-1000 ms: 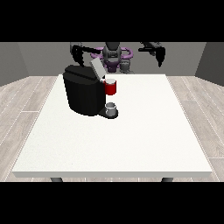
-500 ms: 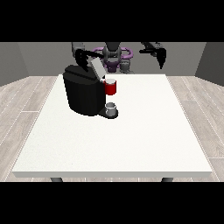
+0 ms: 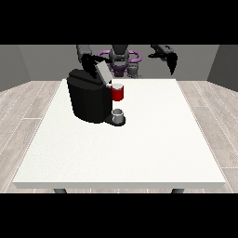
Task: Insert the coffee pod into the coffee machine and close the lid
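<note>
Grey walls and pale plank flooring surround a large white table (image 3: 139, 153), with the robot small at its far edge. On the table's left part, toward the far side, stands the black coffee machine (image 3: 88, 100), its grey lid (image 3: 103, 72) tilted up and open. A red thing at the machine (image 3: 118, 93) sits at its right front, and below it a grey thing (image 3: 118, 113) rests on the machine's base; whether that is the coffee pod I cannot tell. The hand at the view's left (image 3: 89, 62) is at the raised lid, just behind its top edge, though I cannot tell whether its fingers curl round anything or merely touch the lid. The hand at the view's right (image 3: 168, 56) hangs well apart, above the table's far right edge, holding nothing, its fingers seemingly relaxed. Judging by this, the lid step is in hand: press the lid's upper edge down and toward the view's right along its hinge arc, keeping fingers off the seam.
</note>
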Available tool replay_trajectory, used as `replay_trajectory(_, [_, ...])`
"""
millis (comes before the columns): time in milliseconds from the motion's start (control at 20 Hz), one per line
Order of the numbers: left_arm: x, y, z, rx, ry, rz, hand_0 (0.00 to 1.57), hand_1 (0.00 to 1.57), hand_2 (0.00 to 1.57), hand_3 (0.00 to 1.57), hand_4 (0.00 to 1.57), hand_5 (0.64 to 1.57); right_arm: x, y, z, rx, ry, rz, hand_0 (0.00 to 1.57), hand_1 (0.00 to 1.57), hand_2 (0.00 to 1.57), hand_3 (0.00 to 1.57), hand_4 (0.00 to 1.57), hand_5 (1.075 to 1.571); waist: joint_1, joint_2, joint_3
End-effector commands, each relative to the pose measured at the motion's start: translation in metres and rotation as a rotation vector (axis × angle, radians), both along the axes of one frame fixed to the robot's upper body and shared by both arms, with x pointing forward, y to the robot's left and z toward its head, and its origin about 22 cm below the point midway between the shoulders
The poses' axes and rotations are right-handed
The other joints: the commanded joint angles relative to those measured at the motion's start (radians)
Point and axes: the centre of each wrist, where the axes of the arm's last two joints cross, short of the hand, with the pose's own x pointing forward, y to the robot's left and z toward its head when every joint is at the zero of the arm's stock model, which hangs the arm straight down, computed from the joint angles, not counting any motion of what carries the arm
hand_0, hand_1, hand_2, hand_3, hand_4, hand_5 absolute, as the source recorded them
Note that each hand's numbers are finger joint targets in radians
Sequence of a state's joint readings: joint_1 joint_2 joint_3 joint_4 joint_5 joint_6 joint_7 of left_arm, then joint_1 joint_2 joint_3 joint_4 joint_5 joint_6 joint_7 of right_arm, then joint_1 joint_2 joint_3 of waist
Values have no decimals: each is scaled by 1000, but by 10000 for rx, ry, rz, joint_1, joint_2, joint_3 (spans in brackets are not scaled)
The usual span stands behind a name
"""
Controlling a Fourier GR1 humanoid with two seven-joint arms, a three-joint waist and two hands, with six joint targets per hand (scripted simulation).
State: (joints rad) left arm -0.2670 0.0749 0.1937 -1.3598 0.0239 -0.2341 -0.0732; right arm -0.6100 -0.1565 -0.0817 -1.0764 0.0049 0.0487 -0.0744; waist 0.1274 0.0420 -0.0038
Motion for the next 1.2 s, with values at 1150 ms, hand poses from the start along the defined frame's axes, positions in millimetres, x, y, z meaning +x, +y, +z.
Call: replay_trajectory(1150, [5,9,3,189,-395,201,0,0,0,0,121,1571,33,58,51,-1694,-1200,1043,0,0,0,0,110,1571,306,691,38])
